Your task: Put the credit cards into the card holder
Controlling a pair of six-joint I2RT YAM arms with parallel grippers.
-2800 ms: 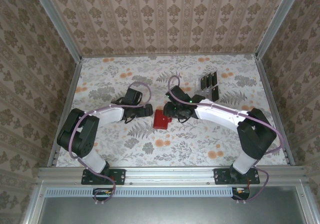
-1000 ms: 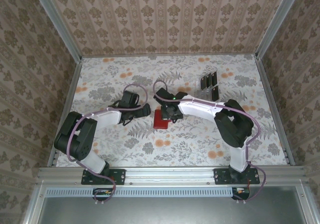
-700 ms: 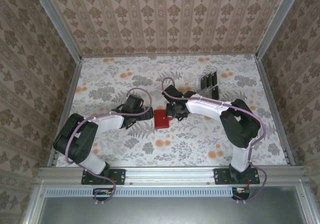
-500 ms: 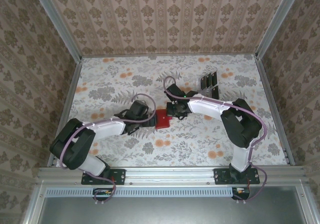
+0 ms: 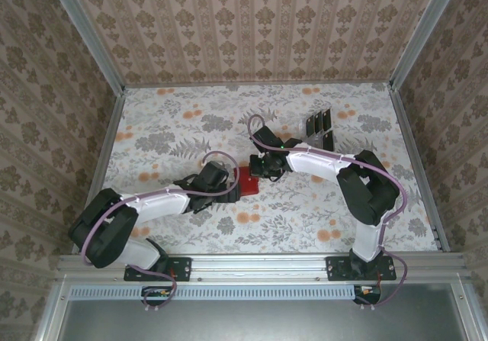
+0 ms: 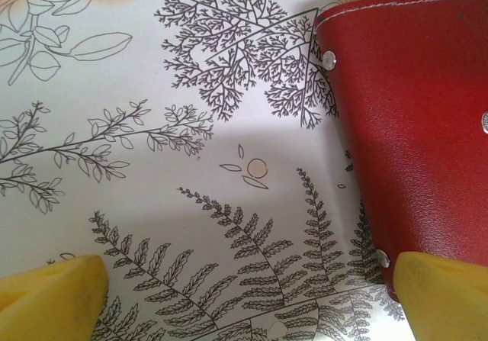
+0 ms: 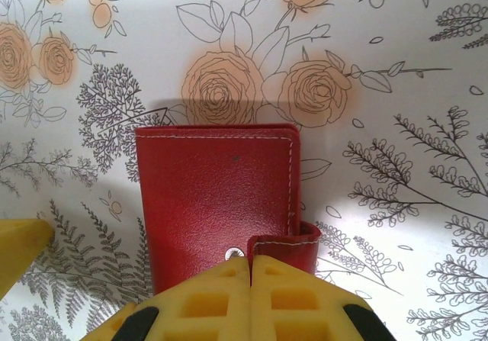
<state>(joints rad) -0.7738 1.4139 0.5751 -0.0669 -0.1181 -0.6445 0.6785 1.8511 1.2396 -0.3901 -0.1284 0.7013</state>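
The red card holder lies closed on the flowered table, also seen in the left wrist view and the right wrist view. My right gripper is shut at the holder's edge, pinching the lifted closing tab; a bare snap stud shows beside it. My left gripper is open and low over the table at the holder's left edge, with one yellow fingertip against the holder's corner. The black credit cards stand at the back right.
A clear slotted rack holds the cards, behind and to the right of the right gripper. Patterned walls and metal rails enclose the table. A yellow fingertip of the left gripper shows left of the holder in the right wrist view.
My left arm has stretched to the right and brought its open gripper up to the holder's left edge. The right gripper has shut at the holder's far side.
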